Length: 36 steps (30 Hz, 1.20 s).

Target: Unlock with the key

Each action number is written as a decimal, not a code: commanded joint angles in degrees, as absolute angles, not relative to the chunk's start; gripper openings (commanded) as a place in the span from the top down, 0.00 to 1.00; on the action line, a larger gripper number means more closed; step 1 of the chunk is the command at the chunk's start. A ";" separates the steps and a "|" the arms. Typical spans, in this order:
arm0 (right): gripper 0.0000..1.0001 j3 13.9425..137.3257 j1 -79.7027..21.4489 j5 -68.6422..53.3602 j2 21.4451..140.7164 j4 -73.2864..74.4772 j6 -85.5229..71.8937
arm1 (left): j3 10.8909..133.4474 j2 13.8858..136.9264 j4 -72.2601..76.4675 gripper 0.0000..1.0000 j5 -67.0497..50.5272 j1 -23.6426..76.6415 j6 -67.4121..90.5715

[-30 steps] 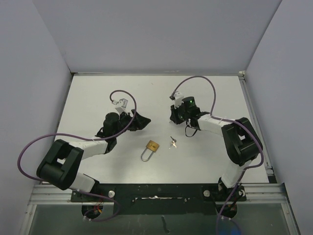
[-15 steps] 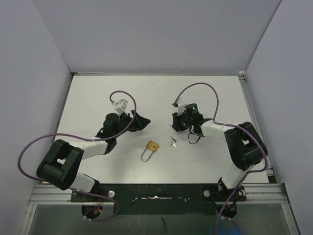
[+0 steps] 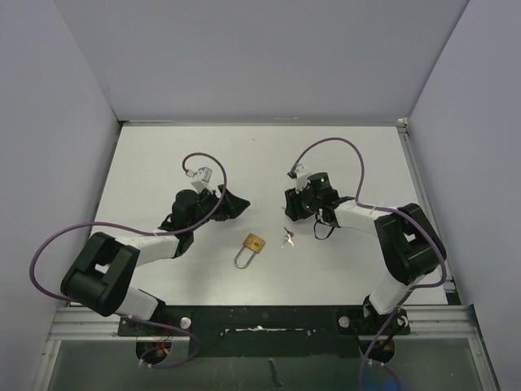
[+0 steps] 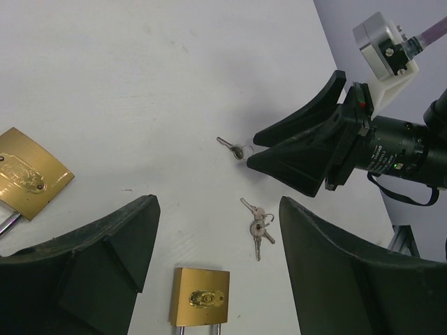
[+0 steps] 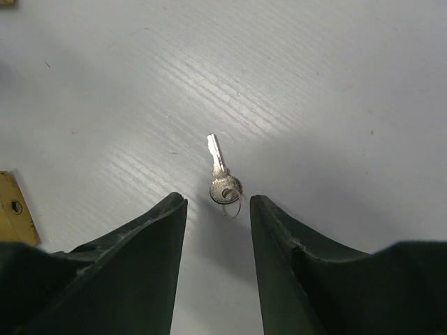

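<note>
The white surface (image 3: 350, 155) carries everything. The brass padlock (image 3: 253, 243) near its middle serves as the marker for the rest. The left arm (image 3: 134, 244) reaches in from the padlock's left. Its left fingers (image 4: 84, 272) stand wide apart with nothing between them, to the left of and beyond the padlock, probably ready to steady the body once a key arrives. The right arm (image 3: 391, 232) comes in from the padlock's right. The right fingers (image 5: 140, 265) sit low, to the right of and beyond the padlock, parted either side of a single key (image 5: 222, 174) and not clamped on it. I judge they are placed to pinch its head.

A second padlock (image 4: 28, 174) shows in the left wrist view, left of the first and apart from it. A key bunch (image 3: 287, 236) lies just right of the padlock, between it and the single key.

The padlock lies flat with its shackle toward the arm bases, seemingly seated, so unlocking has not begun. The key lies thin and flat against the surface, which makes the pickup the delicate part.
</note>
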<state>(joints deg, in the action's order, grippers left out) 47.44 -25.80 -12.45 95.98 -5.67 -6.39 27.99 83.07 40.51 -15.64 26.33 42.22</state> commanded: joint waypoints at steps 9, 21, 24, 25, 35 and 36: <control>0.58 51.30 -25.34 -10.11 96.19 -3.26 -4.22 | 28.43 81.35 42.69 0.32 -15.38 26.30 41.06; 0.58 53.77 -25.99 -9.53 99.43 -1.55 -3.31 | 28.30 81.44 42.63 0.32 -15.12 26.19 40.88; 0.59 53.92 -26.22 -9.49 99.80 -1.28 -3.42 | 28.26 81.43 42.64 0.32 -15.12 26.09 40.82; 0.60 53.88 -26.27 -9.49 99.95 -1.25 -3.43 | 28.23 81.54 42.67 0.32 -15.06 26.10 40.85; 0.67 54.49 -27.34 -9.05 101.66 -0.57 -3.55 | 27.10 81.91 43.66 0.32 -15.12 25.77 41.17; 0.69 54.41 -27.43 -8.83 101.62 -0.57 -3.56 | 27.01 81.91 43.75 0.32 -15.12 25.75 41.17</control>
<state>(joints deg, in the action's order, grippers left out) 52.77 -26.48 -9.74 100.99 -0.36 -3.84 27.24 83.05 40.51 -15.40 26.15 41.54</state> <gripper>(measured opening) 0.339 0.681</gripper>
